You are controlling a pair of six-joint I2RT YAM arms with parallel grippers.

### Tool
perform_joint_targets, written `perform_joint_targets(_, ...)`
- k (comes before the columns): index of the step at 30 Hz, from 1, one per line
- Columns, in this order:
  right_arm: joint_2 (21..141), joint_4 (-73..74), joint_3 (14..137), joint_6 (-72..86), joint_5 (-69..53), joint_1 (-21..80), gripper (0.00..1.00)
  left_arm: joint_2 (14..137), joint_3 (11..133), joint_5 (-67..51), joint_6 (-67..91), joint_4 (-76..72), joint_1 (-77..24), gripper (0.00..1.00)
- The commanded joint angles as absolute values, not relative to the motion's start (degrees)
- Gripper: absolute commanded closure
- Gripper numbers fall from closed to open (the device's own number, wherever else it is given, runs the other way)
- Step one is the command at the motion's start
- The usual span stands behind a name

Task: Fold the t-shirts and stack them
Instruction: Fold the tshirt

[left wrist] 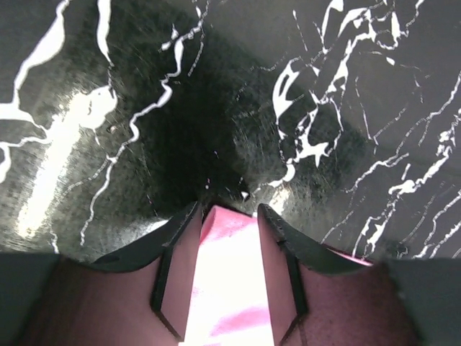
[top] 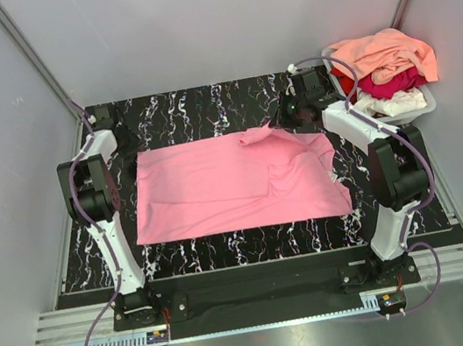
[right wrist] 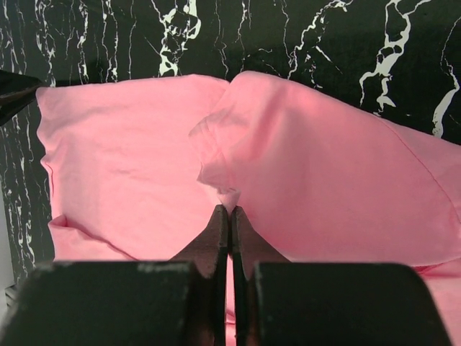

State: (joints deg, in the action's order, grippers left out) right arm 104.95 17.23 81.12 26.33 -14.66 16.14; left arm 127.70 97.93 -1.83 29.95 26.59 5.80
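A bubblegum pink t-shirt [top: 234,186] lies spread on the black marbled table [top: 185,110]. Its far right part is rumpled and pulled up into a fold. My right gripper [top: 281,122] is at the shirt's far edge, shut on a small pinch of the pink cloth [right wrist: 229,196] and holding that fold up [right wrist: 230,209]. My left gripper [top: 126,161] is at the shirt's far left corner. Its jaws stand apart, low over the table, with the pink corner [left wrist: 227,245] lying between them [left wrist: 230,207]. Peach-orange [top: 385,54], crimson [top: 392,82] and white [top: 393,101] t-shirts are piled at the far right.
The pile of shirts sits in a grey plastic tub [top: 430,104] at the table's far right corner, beside the right arm. Grey walls close in the table on three sides. Bare table shows along the far edge and in front of the pink shirt.
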Motion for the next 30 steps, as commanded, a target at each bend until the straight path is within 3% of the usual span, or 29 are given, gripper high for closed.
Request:
perform_joint_targets(1, 102.8, 15.4, 80.9, 25.3, -13.1, 16.4, 1.0, 125.9, 94.7, -4.4, 31.4, 26.1, 5.7, 0.59)
perform_joint_targets(4, 103.3, 15.1, 80.9, 25.4, -13.1, 16.3, 1.0, 126.0, 94.6, -5.0, 31.0, 25.8, 5.7, 0.84)
perform_joint_targets(7, 103.9, 15.6, 81.7, 24.7, -12.0, 16.4, 1.0, 126.3, 96.1, -6.0, 30.7, 26.8, 5.7, 1.0)
perform_joint_targets(15, 100.5, 18.5, 84.7, 23.5, -9.4, 13.4, 1.0, 120.6, 96.9, -7.6, 28.2, 27.2, 5.7, 1.0)
perform_joint_targets(30, 89.0, 21.3, 76.4, 21.9, -4.7, 13.1, 1.0, 112.8, 91.6, -10.4, 24.7, 26.5, 6.0, 1.0)
